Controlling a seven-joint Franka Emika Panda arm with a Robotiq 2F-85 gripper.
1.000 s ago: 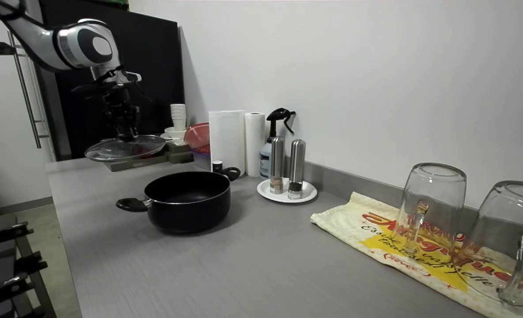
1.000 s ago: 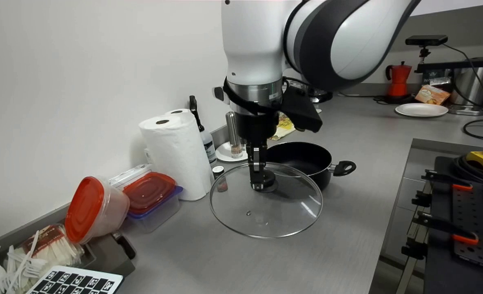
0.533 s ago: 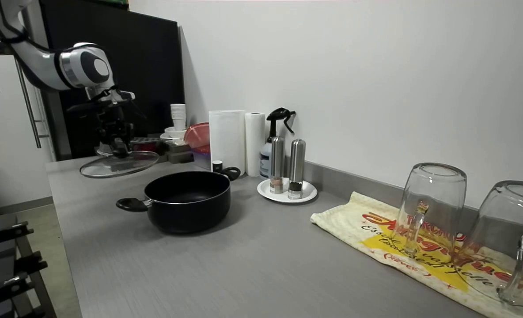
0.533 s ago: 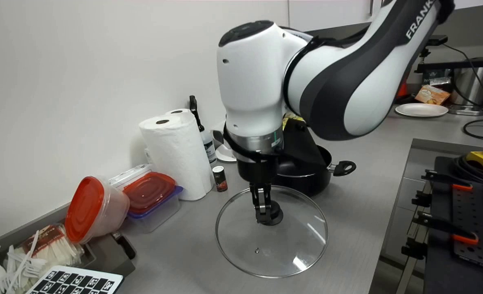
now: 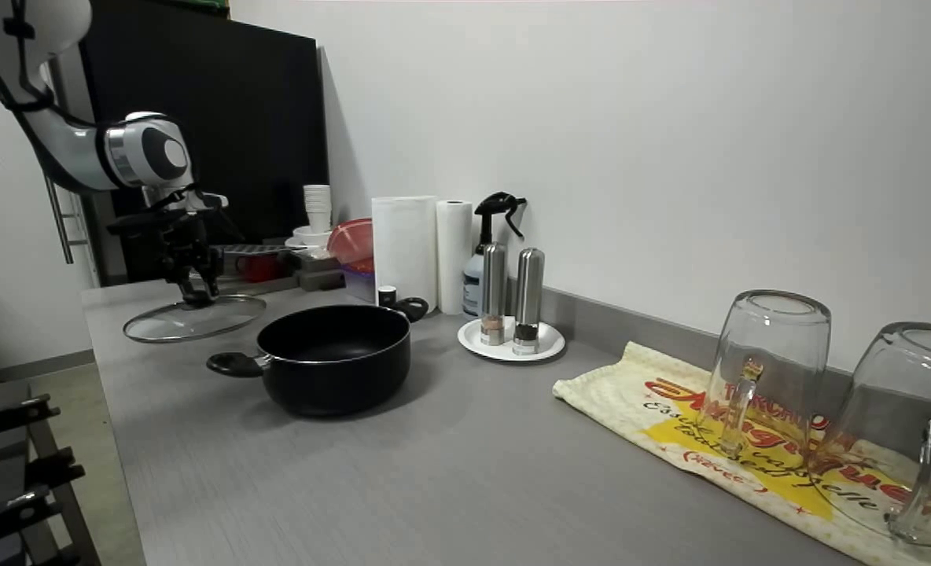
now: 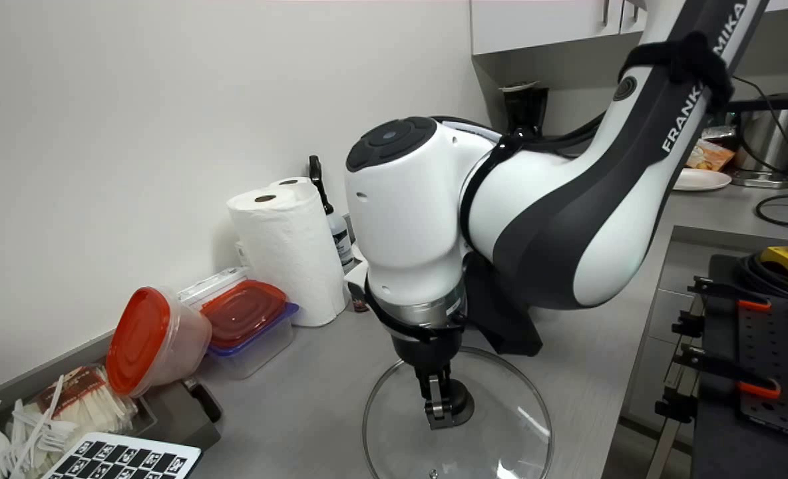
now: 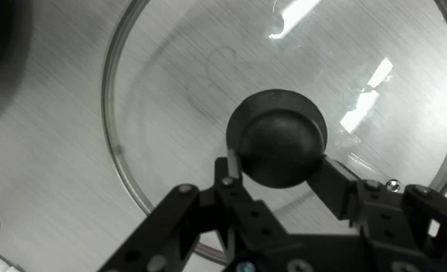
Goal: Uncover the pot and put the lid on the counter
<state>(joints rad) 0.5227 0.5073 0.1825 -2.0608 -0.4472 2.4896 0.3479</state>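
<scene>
The black pot stands uncovered on the grey counter; the arm hides it in an exterior view. A dark edge at the wrist view's top left is probably the pot. The round glass lid is beside the pot, low over the counter, roughly level. It also shows in an exterior view and in the wrist view. My gripper has its fingers on both sides of the lid's black knob and is shut on it. I cannot tell whether the rim touches the counter.
Paper towel rolls, food containers and a cutlery box line the wall. Two mills stand on a white plate. Glass mugs rest on a patterned cloth. A patterned board lies near the box.
My gripper has carried the lid downward, close to the counter, and a little further from the pot. The pot has not moved.
</scene>
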